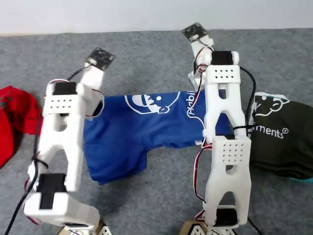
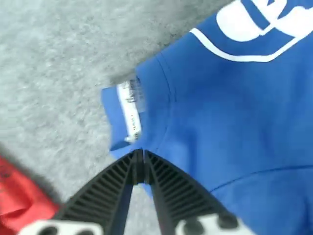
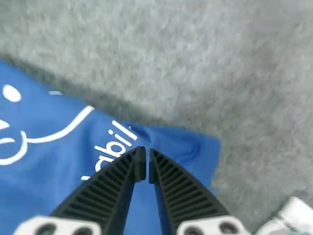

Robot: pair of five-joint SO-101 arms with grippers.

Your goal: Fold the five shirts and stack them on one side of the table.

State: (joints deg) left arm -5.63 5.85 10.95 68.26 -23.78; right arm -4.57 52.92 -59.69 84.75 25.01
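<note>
The left end effector (image 2: 138, 164) has its fingers pressed together on the edge of the blue T-shirt (image 2: 234, 122), right at the neckline; the white neck label (image 2: 131, 110) sits just ahead of the fingertips, on a flap of cloth turned up from the collar. To the outer side of this end effector, near but apart from the blue cloth, lies a red shirt (image 2: 14, 200); in the high view it is bunched at the surface's edge (image 1: 14, 117).

The right end effector (image 3: 145, 164) is likewise closed on the blue T-shirt (image 3: 49, 166), pinching it near a corner where the cloth puckers just past the fingertips; white lettering runs up to the fingers on the inner side, and bare grey surface (image 3: 195, 58) lies ahead.

From above, the blue T-shirt (image 1: 142, 127) stretches between the two arms, white print up, its lower part rumpled; beyond the right arm's outer side rests a dark shirt (image 1: 279, 142), folded, white print showing.
</note>
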